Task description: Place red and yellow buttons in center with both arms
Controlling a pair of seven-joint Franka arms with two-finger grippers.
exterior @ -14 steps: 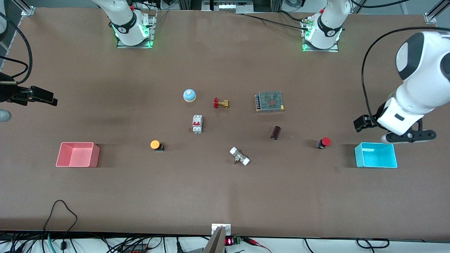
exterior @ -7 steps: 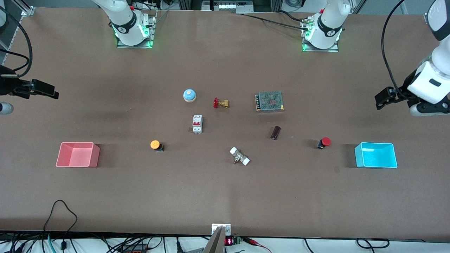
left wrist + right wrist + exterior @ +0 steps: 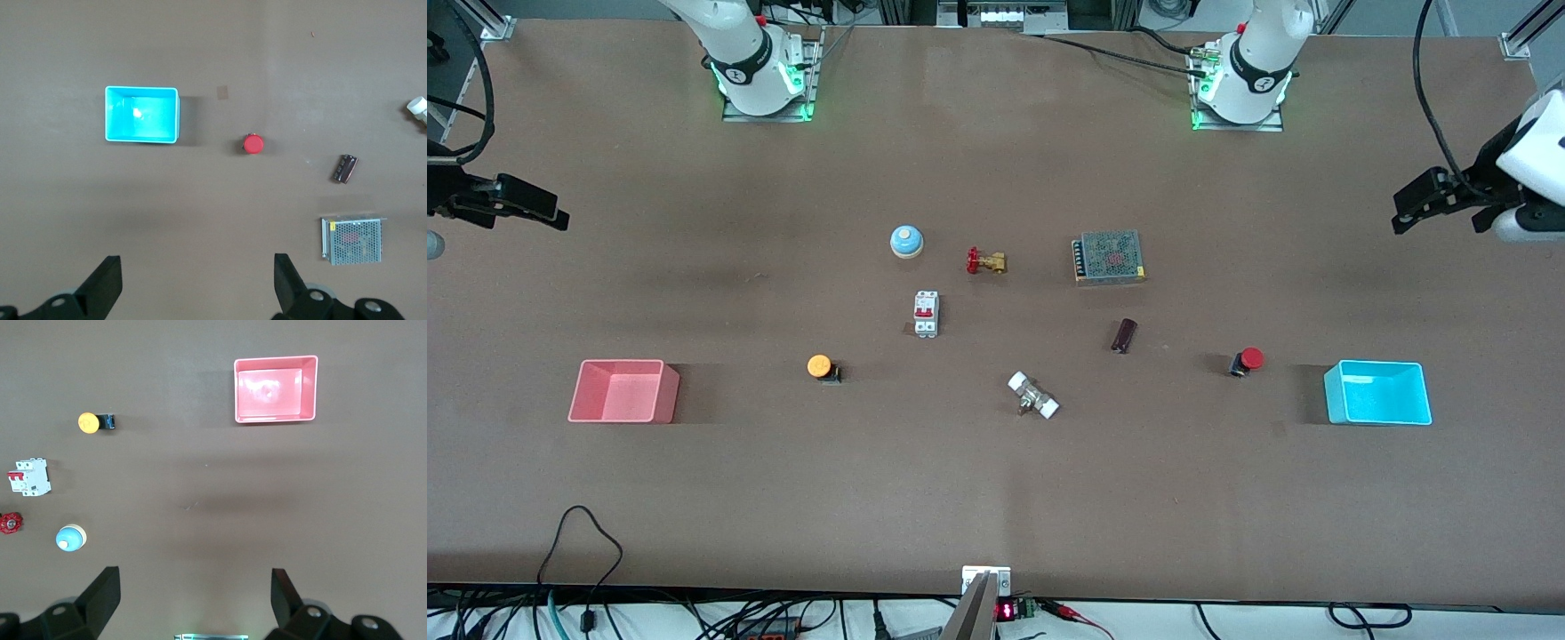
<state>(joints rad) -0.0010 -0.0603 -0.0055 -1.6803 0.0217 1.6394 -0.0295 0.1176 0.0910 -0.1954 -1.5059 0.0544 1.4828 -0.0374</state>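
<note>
The red button [image 3: 1248, 360] lies on the brown tabletop [image 3: 996, 498] beside the cyan tray [image 3: 1377, 393]; it also shows in the left wrist view [image 3: 253, 144]. The yellow button [image 3: 822, 366] lies nearer the pink tray [image 3: 623, 390]; it also shows in the right wrist view [image 3: 93, 422]. My left gripper [image 3: 1423, 203] is open and empty, high over the table's edge at the left arm's end [image 3: 197, 283]. My right gripper [image 3: 534, 206] is open and empty, high over the right arm's end [image 3: 195, 600].
Around the table's middle lie a blue bell [image 3: 906, 241], a red-handled brass valve [image 3: 985, 261], a white breaker [image 3: 926, 314], a meshed power supply [image 3: 1109, 257], a dark cylinder [image 3: 1124, 335] and a white-ended fitting [image 3: 1033, 396].
The left gripper has risen from over the cyan tray and drawn back toward the arms' bases at the table's edge. The right gripper has shifted slightly the same way. The buttons have not moved.
</note>
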